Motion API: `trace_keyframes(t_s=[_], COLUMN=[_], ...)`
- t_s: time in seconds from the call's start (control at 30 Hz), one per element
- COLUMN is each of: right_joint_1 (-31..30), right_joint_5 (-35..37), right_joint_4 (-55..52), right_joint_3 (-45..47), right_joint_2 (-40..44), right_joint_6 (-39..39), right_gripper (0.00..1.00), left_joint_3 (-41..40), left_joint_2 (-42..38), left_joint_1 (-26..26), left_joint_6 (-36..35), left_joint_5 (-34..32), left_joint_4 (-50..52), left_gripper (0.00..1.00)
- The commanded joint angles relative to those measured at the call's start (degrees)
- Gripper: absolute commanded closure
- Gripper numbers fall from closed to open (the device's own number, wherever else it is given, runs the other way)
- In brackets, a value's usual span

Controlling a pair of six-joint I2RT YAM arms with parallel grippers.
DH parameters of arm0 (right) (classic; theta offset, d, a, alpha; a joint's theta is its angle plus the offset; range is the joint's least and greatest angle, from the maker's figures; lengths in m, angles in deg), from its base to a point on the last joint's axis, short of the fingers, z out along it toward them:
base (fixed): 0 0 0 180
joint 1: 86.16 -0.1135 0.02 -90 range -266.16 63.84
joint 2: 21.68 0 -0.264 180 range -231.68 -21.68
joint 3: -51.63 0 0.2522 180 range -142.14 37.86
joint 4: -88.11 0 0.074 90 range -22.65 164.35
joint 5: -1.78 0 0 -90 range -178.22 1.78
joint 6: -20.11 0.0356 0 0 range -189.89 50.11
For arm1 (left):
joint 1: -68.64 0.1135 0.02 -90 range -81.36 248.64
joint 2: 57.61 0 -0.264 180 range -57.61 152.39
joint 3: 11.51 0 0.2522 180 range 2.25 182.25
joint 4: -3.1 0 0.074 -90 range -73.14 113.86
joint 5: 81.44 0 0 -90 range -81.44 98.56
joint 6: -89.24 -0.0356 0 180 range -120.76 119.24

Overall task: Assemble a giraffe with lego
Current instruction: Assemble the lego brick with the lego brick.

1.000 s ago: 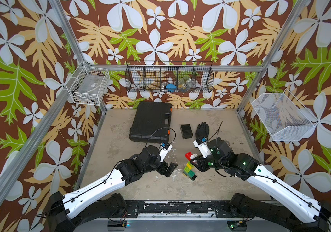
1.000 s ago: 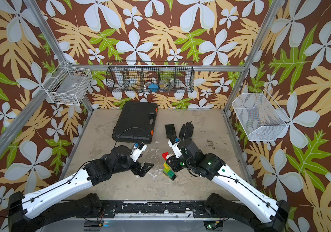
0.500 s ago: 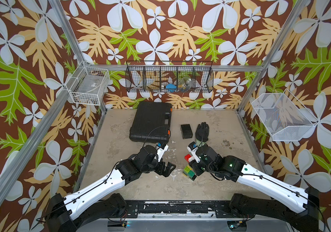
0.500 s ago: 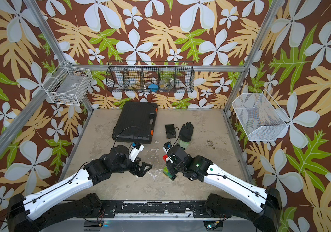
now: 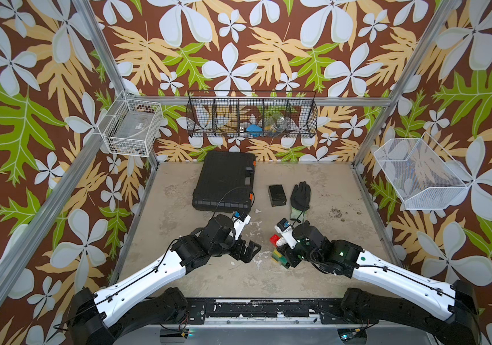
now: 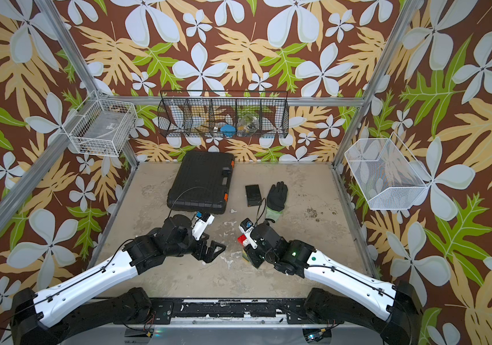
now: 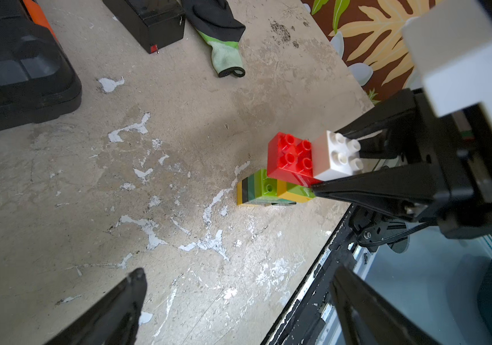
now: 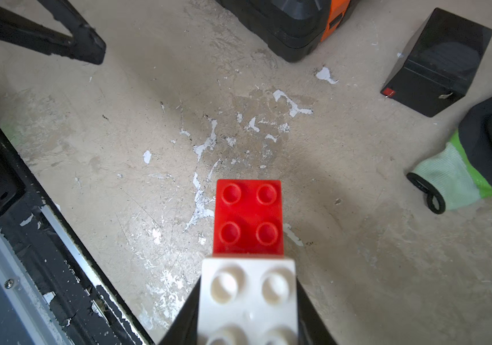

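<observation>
Your right gripper [image 7: 325, 159], jaws clamped on the white head brick of the multicoloured lego-brick giraffe [image 7: 289, 158], has come down with it. The giraffe has turned with it and is still held centre-near above the beige worktop [image 5: 223, 283]. Your left gripper [image 5: 250, 251] is empty, jaws still wide open. The build looks complete, so prob. only set-down is left.

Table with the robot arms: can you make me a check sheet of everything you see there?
Surface: table beige, scratched, with white chips.
Job's things: giraffe joined, red-and-white head on top; no loose bricks seen.
Clutter: black case, small black box, glove, all behind the arms.
Grippers: right gripper shut on the giraffe's white head brick; left gripper open, empty, apart from it.
Cables: a thin black cable loops at each wrist.
Surroundings: flowered walls; black basket, two white baskets.
</observation>
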Motion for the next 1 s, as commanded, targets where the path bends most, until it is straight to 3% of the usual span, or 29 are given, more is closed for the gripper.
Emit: trace_keyframes(t_s=[0.0,0.97], right_joint_1=[0.0,0.5], right_joint_5=[-0.6,1.1], right_joint_4=[2.2,3.6], right_joint_3=[0.1,0.9], right_joint_2=[-0.2,-3.0], right_joint_6=[-1.5,-2.2], right_gripper=[0.78,0.79], left_joint_3=[0.6,-0.4], left_joint_2=[0.2,0.0], left_joint_1=[0.1,0.1], left_joint_6=[-0.6,-0.2], left_joint_5=[0.5,1.2], left_joint_4=[0.0,-1.0], left_gripper=[0.0,0.0])
